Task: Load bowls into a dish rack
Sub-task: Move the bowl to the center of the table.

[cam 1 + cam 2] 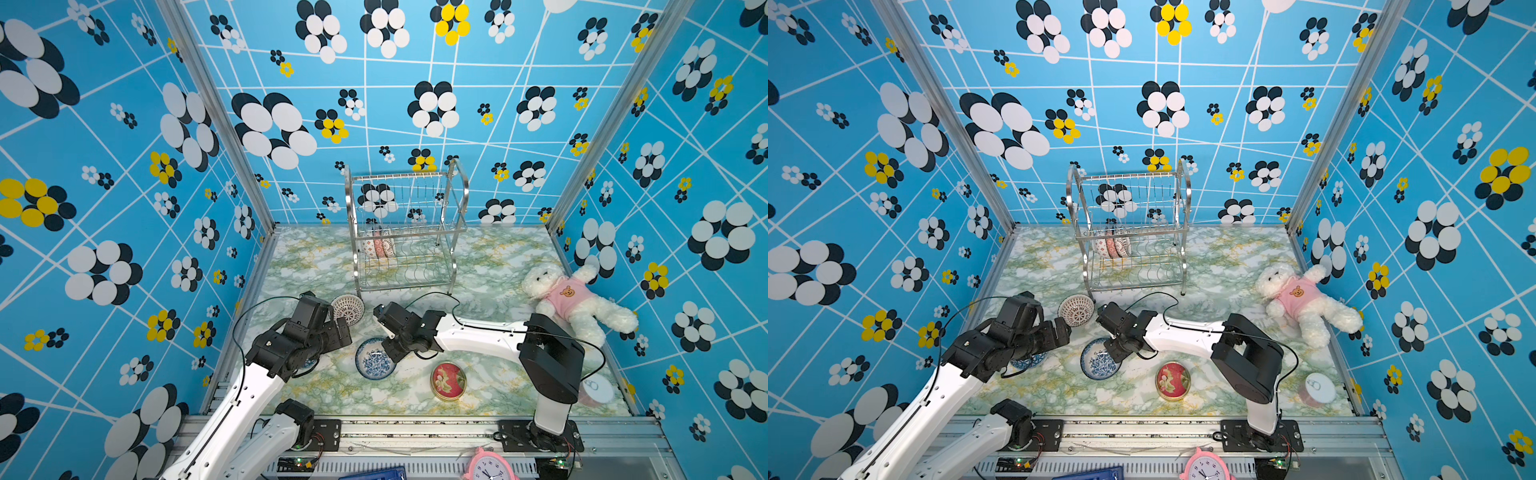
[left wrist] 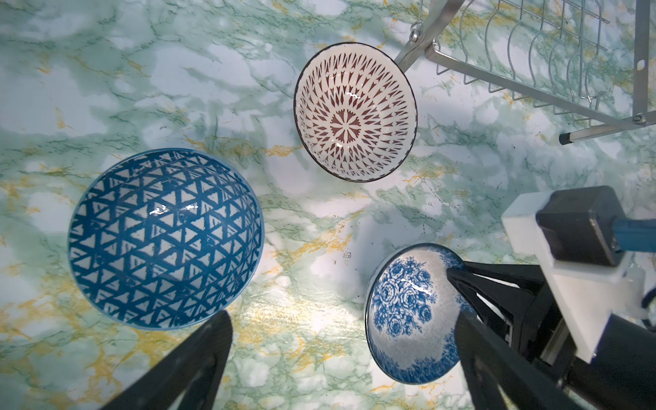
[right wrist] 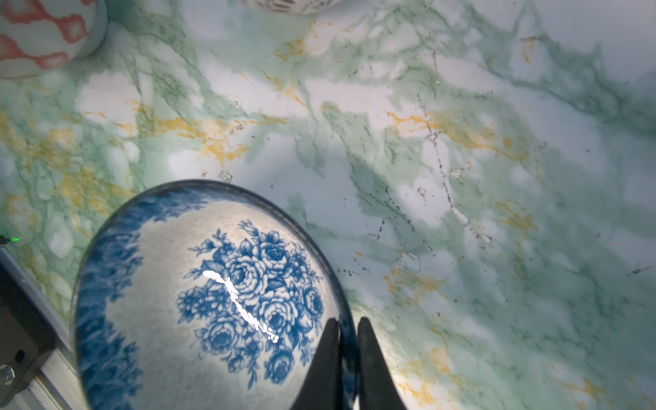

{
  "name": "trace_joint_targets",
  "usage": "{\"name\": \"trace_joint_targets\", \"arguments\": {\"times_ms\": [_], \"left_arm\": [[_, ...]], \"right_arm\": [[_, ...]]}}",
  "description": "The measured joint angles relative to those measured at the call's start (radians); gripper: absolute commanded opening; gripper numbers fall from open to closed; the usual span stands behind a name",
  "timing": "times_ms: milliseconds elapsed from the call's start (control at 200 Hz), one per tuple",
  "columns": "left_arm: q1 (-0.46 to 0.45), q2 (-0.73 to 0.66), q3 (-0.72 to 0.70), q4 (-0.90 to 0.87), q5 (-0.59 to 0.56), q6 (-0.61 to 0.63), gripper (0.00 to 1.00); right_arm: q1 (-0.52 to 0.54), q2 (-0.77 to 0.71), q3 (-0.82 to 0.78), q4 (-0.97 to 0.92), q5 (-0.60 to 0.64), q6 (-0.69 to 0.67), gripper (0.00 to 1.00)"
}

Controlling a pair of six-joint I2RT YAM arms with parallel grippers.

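Observation:
My right gripper (image 3: 346, 326) is shut on the rim of a blue floral bowl (image 3: 213, 301), one finger inside and one outside. In both top views this bowl (image 1: 372, 359) (image 1: 1098, 360) sits tilted at the front middle of the table. My left gripper (image 2: 342, 319) hangs open above bare table, between the floral bowl (image 2: 404, 312) and a blue triangle-patterned bowl (image 2: 165, 238). A brown-patterned bowl (image 2: 355, 111) (image 1: 348, 308) lies by the front left foot of the dish rack (image 1: 405, 232). Three bowls (image 1: 378, 245) stand in the rack's lower tier.
A flat red round tin (image 1: 449, 380) lies right of the floral bowl. A white teddy bear (image 1: 575, 299) lies at the right side, with a white-lidded can (image 1: 596, 390) in the front right corner. A pink clock (image 1: 490, 465) sits below the front rail.

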Motion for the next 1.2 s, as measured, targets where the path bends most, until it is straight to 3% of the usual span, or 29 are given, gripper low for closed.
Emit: {"name": "trace_joint_targets", "arguments": {"times_ms": [175, 390, 690, 840, 1200], "left_arm": [[0.0, 0.0, 0.0, 0.0, 0.019, 0.012, 1.0], [0.0, 0.014, 0.0, 0.001, 0.045, 0.031, 1.0], [0.001, 0.02, 0.0, 0.011, 0.09, 0.061, 0.99], [0.001, 0.019, 0.0, 0.022, 0.102, 0.082, 0.99], [0.001, 0.018, 0.0, 0.039, 0.157, 0.132, 0.99]], "right_arm": [[-0.027, -0.009, -0.001, 0.004, -0.022, 0.009, 0.04], [-0.136, -0.084, -0.087, 0.003, -0.021, 0.02, 0.04], [-0.297, -0.182, -0.211, 0.014, -0.025, 0.031, 0.12], [-0.346, -0.192, -0.259, 0.02, -0.025, 0.054, 0.2], [-0.346, -0.257, -0.266, 0.021, 0.007, 0.095, 0.5]]}}
